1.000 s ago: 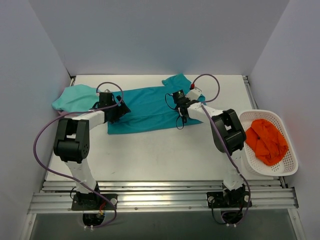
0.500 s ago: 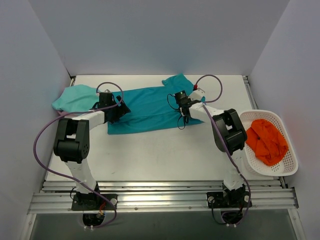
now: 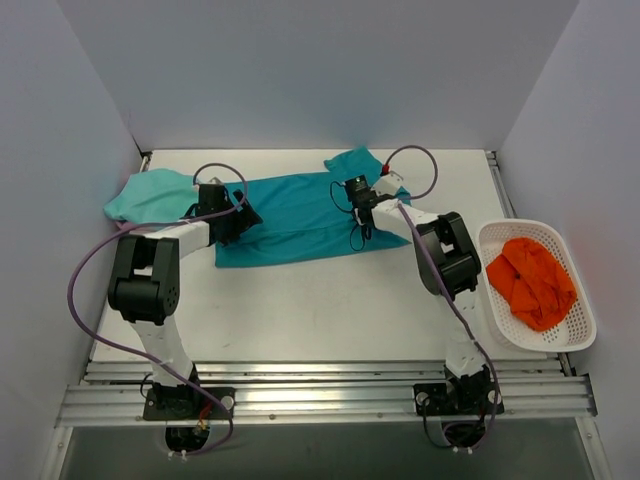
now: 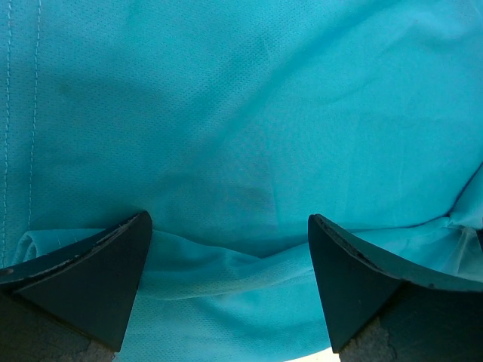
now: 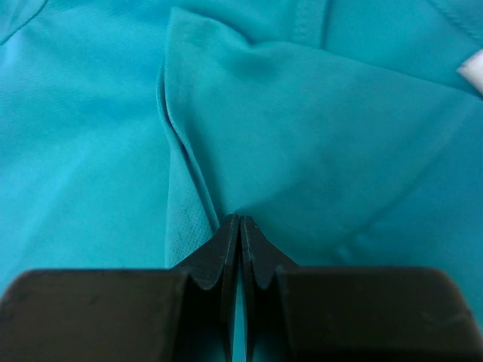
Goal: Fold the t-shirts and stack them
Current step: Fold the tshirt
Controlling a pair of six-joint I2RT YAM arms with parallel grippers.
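A deep teal t-shirt (image 3: 290,215) lies spread lengthwise across the far middle of the table. A paler mint t-shirt (image 3: 150,195) is bunched at the far left, touching it. My left gripper (image 3: 238,218) sits low over the teal shirt's left end. In the left wrist view it (image 4: 228,226) is open, a soft ridge of teal cloth (image 4: 226,113) running between its fingers. My right gripper (image 3: 356,203) is at the shirt's right part. In the right wrist view it (image 5: 240,219) is shut, beside a raised fold of teal cloth (image 5: 317,136).
A white slotted basket (image 3: 575,330) stands at the right table edge, holding a crumpled orange cloth (image 3: 530,280). Grey walls close in the left, back and right sides. Metal rails run along the near edge by the arm bases.
My right arm has drawn leftward a little, its elbow shifting left and the cloth staying in place. The left arm has stayed put, still open.
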